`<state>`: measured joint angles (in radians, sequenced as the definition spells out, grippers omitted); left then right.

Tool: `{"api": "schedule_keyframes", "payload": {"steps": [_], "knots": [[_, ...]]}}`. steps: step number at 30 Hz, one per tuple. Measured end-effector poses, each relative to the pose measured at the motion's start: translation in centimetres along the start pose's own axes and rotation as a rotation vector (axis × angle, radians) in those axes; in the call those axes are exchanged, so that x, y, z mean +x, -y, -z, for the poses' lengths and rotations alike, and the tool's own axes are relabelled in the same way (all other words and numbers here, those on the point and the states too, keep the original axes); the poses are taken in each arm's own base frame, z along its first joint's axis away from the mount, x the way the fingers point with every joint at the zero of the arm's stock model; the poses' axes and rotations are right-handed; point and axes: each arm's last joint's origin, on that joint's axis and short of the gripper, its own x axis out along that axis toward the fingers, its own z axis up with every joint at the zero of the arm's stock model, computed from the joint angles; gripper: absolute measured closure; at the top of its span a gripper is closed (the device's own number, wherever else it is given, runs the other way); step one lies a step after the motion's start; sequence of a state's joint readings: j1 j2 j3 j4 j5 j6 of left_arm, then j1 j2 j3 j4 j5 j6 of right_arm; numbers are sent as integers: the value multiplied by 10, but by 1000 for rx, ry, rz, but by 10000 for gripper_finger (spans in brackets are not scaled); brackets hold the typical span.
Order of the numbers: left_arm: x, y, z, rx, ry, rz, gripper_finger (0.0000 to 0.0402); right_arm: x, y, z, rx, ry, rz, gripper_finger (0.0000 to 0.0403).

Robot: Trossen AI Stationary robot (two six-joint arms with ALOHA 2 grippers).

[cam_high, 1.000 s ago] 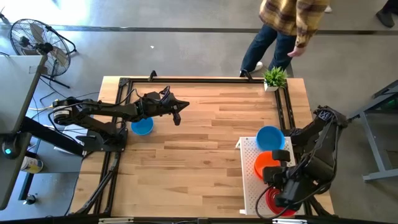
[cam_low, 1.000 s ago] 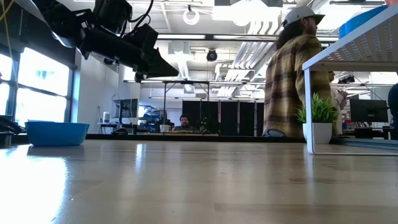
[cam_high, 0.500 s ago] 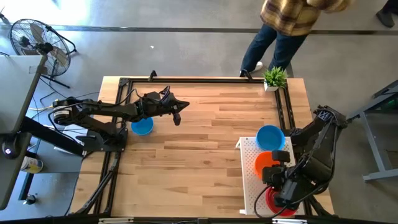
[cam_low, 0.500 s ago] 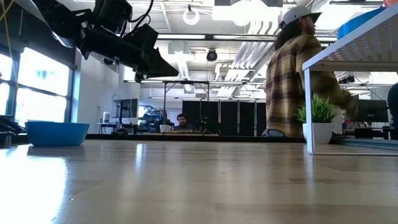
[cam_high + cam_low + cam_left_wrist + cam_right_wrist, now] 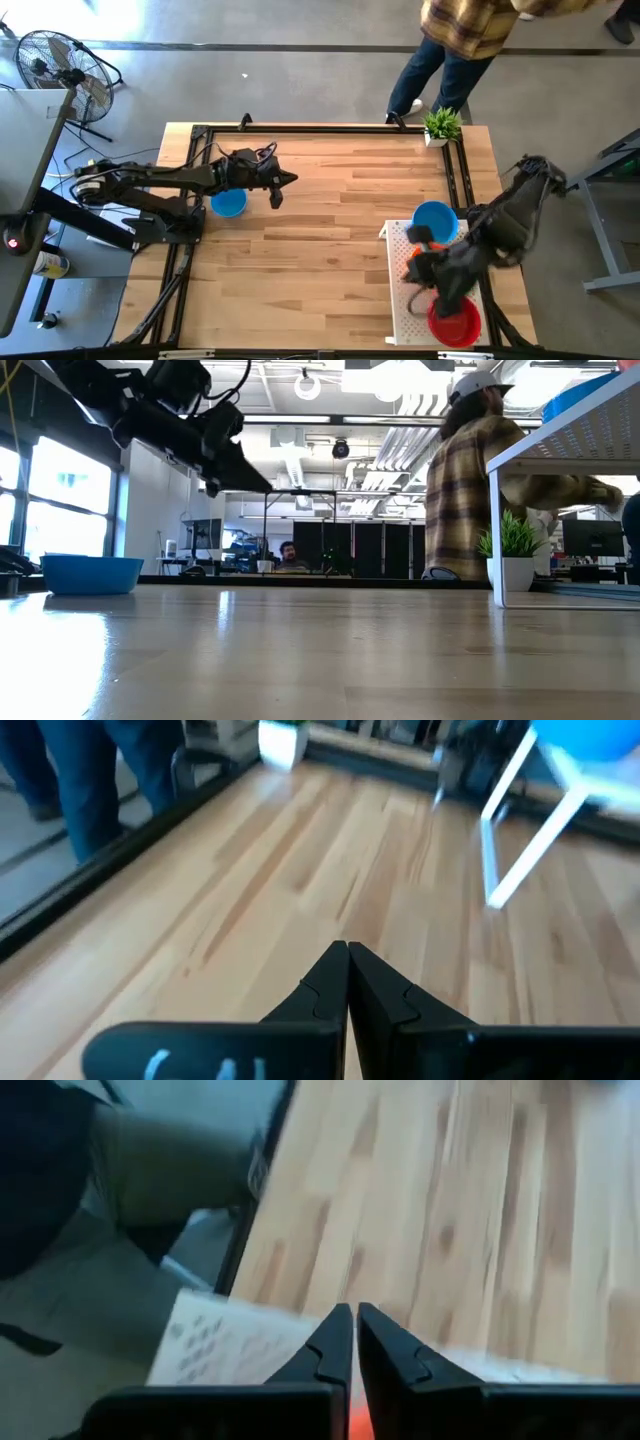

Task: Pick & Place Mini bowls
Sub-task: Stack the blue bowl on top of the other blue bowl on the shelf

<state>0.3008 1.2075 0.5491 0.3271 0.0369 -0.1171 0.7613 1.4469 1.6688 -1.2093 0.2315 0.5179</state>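
Your right claw (image 5: 418,262), pinched together and empty, hangs over the white tray (image 5: 400,300) holding red (image 5: 455,322), orange (image 5: 413,268) and blue bowls (image 5: 434,220), while farther off your left claw (image 5: 276,190), closed empty, hovers beside the lone blue bowl (image 5: 228,203) on the table (image 5: 320,210).

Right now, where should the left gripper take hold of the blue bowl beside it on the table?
Probably by the rim of the blue bowl, coming from above, one finger inside and one outside. It sits upright, open side up, with thin flaring walls. The left gripper is shut, so open it first.
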Motion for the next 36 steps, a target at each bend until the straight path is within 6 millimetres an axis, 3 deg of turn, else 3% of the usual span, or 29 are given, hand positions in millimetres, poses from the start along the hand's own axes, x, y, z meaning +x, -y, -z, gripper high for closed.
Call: {"api": "schedule_keyframes", "payload": {"steps": [9, 19, 22, 27, 32, 36], "knots": [[-37, -1, 4, 14, -162, -70, 401, 38, 89, -4, -210, 294, -171, 402], [-79, -4, 27, -188, -447, -216, 401, 62, 172, 4, -265, 412, -46, 402], [-89, -6, 33, -237, -576, -315, 401, 66, 186, 9, -269, 424, -41, 401], [-96, -12, 26, -243, -680, -374, 401, 71, 200, 15, -298, 455, -77, 402], [-101, -35, 14, -318, -801, -389, 394, 74, 205, 18, -317, 469, -86, 402], [-95, -56, 12, -393, -842, -333, 362, 73, 203, 17, -344, 485, -108, 401]]}}
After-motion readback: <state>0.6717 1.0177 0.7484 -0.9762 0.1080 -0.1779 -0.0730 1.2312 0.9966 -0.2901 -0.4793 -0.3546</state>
